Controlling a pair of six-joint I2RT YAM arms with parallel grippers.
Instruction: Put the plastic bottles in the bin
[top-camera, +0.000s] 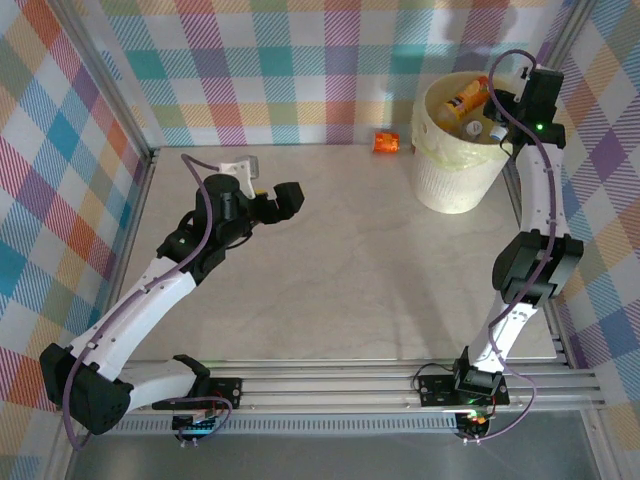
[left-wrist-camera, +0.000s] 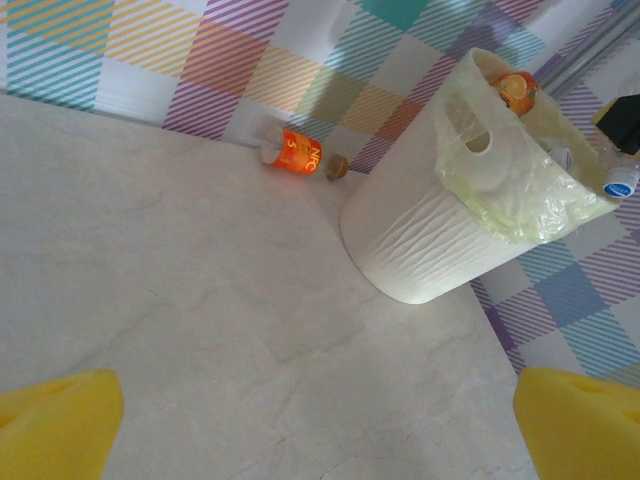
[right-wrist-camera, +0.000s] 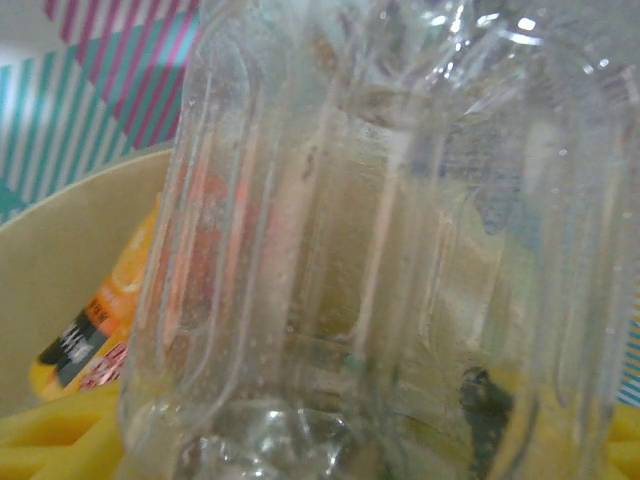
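Note:
The bin (top-camera: 455, 185), white with a pale yellow bag, stands at the back right and holds several plastic bottles, among them an orange one (top-camera: 466, 97). My right gripper (top-camera: 500, 122) hangs over the bin's rim, shut on a clear crushed bottle (right-wrist-camera: 380, 250) that rises between its yellow fingers (right-wrist-camera: 60, 440). Another bottle with an orange label (top-camera: 385, 142) lies on the table against the back wall, left of the bin (left-wrist-camera: 430, 240); the left wrist view shows it too (left-wrist-camera: 300, 155). My left gripper (top-camera: 288, 200) hovers open over the table's left half with nothing between its fingertips (left-wrist-camera: 60, 430).
Checked walls close the table in at the back and both sides. The bin sits close to the right wall and the right arm's upper link (top-camera: 535, 220). A metal rail (top-camera: 400, 385) runs along the near edge.

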